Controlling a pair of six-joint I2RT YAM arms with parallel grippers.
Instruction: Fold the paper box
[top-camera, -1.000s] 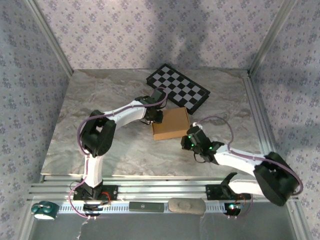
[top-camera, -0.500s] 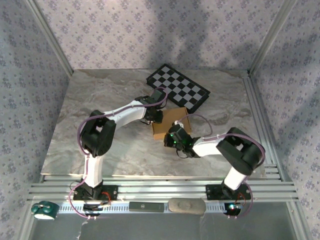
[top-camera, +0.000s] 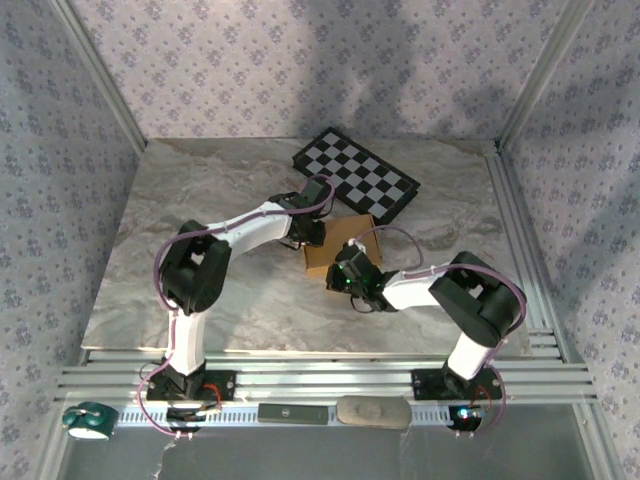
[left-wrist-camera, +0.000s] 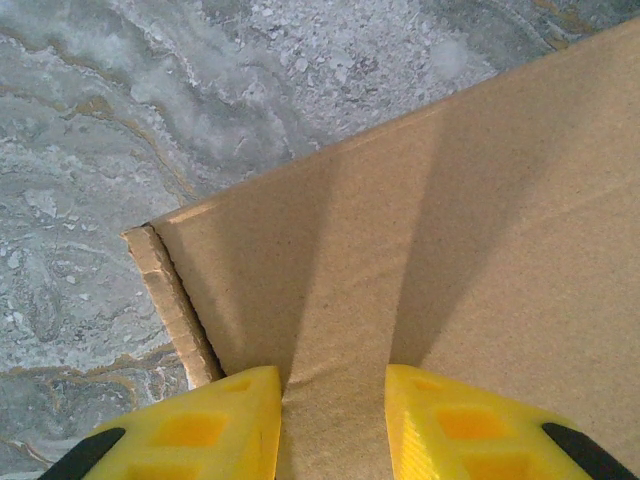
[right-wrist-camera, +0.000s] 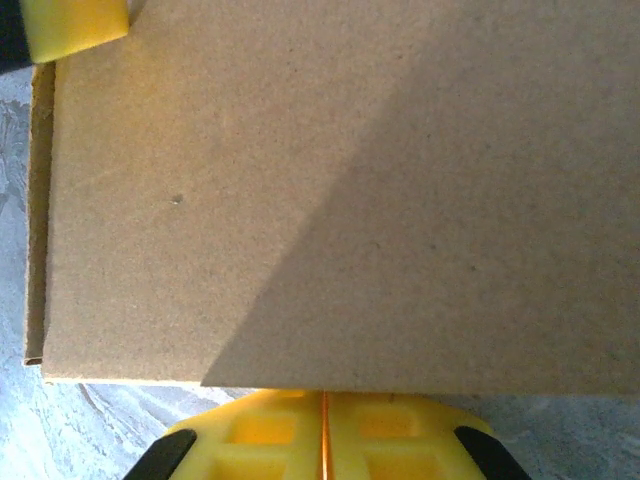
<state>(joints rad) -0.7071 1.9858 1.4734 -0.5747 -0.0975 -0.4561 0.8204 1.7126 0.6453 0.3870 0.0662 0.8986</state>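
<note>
Tan cardboard, the paper box (right-wrist-camera: 330, 190) lies on the grey marble tabletop (left-wrist-camera: 200, 100), directly ahead of the right gripper (right-wrist-camera: 325, 430), whose yellow fingers are pressed together at the box's nearest edge. The left gripper (left-wrist-camera: 333, 420) sits over the far corner, fingers parted with the box top showing between them, clasping nothing. Just beyond that gripper lies a checkered board (top-camera: 357, 180).

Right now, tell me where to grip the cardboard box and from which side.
The cardboard box lies flat and closed, its broad top offering nothing to pinch. Probably take the exposed side wall, coming in low from the bare table beside it.
</note>
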